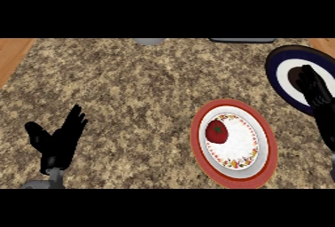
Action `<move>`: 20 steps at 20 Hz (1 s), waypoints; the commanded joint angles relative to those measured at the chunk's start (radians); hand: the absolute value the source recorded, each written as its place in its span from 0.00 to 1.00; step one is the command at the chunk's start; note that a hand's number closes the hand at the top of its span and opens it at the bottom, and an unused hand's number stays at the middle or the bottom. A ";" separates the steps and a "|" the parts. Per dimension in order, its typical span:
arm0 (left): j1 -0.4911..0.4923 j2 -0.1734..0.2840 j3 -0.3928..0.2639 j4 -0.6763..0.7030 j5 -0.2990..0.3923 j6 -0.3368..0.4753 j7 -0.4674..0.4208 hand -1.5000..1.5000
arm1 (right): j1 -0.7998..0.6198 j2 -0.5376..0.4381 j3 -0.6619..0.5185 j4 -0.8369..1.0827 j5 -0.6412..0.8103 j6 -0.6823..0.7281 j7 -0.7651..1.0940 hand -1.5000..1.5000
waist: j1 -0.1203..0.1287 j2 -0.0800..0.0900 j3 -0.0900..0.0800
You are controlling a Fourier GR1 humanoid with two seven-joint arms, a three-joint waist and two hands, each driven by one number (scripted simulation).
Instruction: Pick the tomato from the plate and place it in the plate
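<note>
**Asker:** At the view's lower left, what is the left hand doing?

**Describer:** The left hand [57, 141] is black, on a short grey forearm rising from the lower edge. Its fingers point up and slightly right, straight and spread a little, with the thumb splayed out to the left. It holds nothing and rests over the granite counter [131, 88], a speckled brown and beige stone surface.

**Asker:** And to the right of those fingers?

**Describer:** Well apart from them, across bare stone, lies a red-rimmed plate [203, 153], oval as seen from above. A smaller white plate with a flowered border sits on it. The tomato [216, 131] lies on the white centre, towards its upper left: round, glossy red, with a small dark green stem scar on top. No finger touches it.

**Asker:** And the right hand?

**Describer:** The right hand [315, 88] shows at the far right edge, its black forearm running up along the border. Its fingers reach upward over a dark blue plate [278, 62] with a white ring, which is partly cut off by the view's edge. The fingers look fairly straight, and nothing shows in their hold. The tomato is below and left of these fingertips, well apart, on the other plate.
</note>
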 commanded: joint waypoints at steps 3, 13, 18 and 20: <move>0.011 0.008 -0.019 0.024 -0.054 -0.020 -0.027 0.50 | -0.101 0.036 -0.120 0.013 -0.026 -0.033 -0.022 1.00 | -0.025 0.032 0.003; -0.010 -0.038 -0.119 -0.049 -0.089 -0.015 0.073 0.50 | 0.031 0.167 -0.183 -0.006 0.214 -0.445 -0.109 0.00 | -0.043 0.030 0.003; 0.083 -0.067 -0.140 -0.018 -0.116 -0.044 -0.011 0.50 | 0.173 0.152 -0.122 -0.217 0.260 -0.387 -0.074 0.00 | -0.039 0.029 0.001; 0.093 -0.064 -0.134 -0.079 -0.126 -0.018 0.019 0.50 | 0.251 0.129 -0.098 -0.274 0.299 -0.364 -0.035 0.00 | -0.038 0.028 0.001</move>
